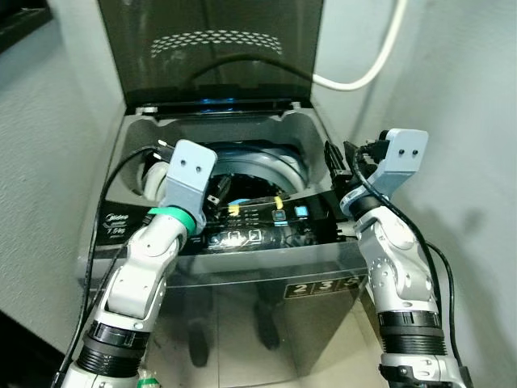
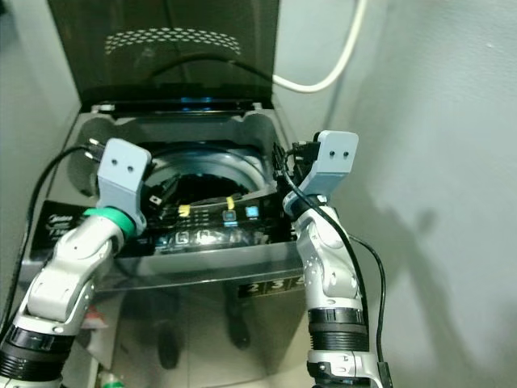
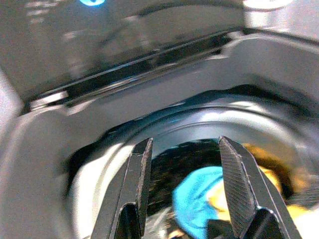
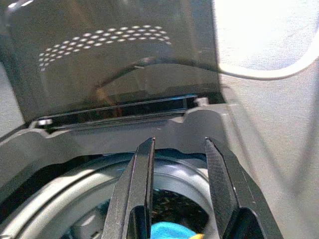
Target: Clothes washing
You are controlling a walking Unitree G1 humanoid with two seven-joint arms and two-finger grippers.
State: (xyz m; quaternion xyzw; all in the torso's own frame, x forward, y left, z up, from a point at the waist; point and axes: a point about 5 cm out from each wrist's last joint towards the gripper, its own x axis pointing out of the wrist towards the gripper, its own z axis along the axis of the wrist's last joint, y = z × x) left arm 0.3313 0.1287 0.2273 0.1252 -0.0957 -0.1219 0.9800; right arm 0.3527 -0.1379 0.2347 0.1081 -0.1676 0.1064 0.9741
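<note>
Left claw (image 3: 182, 189) over possibly blue-and-yellow laundry (image 3: 199, 201)

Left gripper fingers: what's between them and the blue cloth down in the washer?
Nothing but air. In the left wrist view the left gripper, open, hangs above the drum rim, and the blue cloth shows straight through the gap, untouched.

A home laundry nook: grey top-loading washing machine (image 1: 242, 242) with raised dark lid (image 1: 210, 48), plain white walls (image 1: 452, 73), white hose (image 1: 367, 69) at 1 o'clock
</note>
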